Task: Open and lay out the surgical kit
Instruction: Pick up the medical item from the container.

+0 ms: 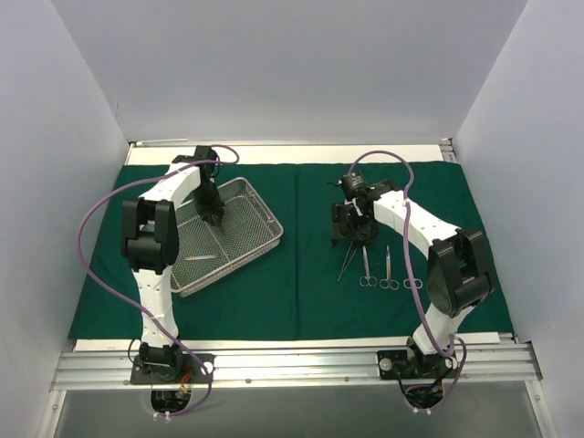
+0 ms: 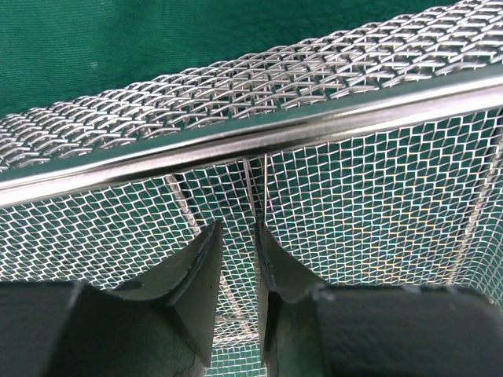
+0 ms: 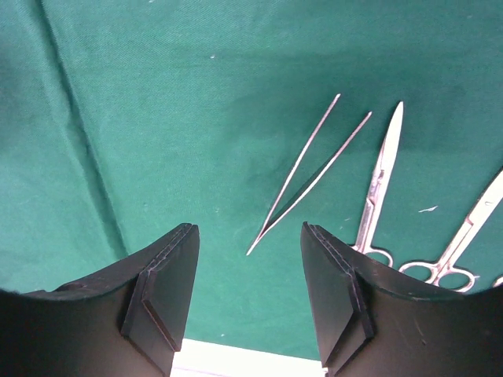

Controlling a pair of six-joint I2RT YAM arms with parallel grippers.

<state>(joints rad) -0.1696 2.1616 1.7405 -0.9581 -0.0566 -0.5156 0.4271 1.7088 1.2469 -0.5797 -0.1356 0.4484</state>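
Observation:
The dark green cloth point(image 1: 301, 301) lies spread flat on the table. The silver wire-mesh tray point(image 1: 265, 246) sits on its left half, with one slim instrument point(image 1: 201, 258) on the tray floor. My left gripper point(image 1: 212, 217) hangs inside the tray; in the left wrist view the gripper point(image 2: 238, 228) has its jaws a narrow gap apart, with a thin two-pronged metal instrument showing at their tips, below the tray rim point(image 2: 236, 137). My right gripper point(image 1: 351, 239) is open and empty above the cloth. Just beyond that gripper point(image 3: 250, 232) lie forceps point(image 3: 310, 169) and two scissors point(image 3: 377, 181) point(image 3: 464, 236).
Forceps point(image 1: 348, 260) and scissors point(image 1: 366, 266) point(image 1: 387, 269) lie in a row on the right half of the cloth, with another ringed handle point(image 1: 412, 283) beside them. White walls enclose the table on three sides. A metal rail point(image 1: 292, 365) runs along the near edge.

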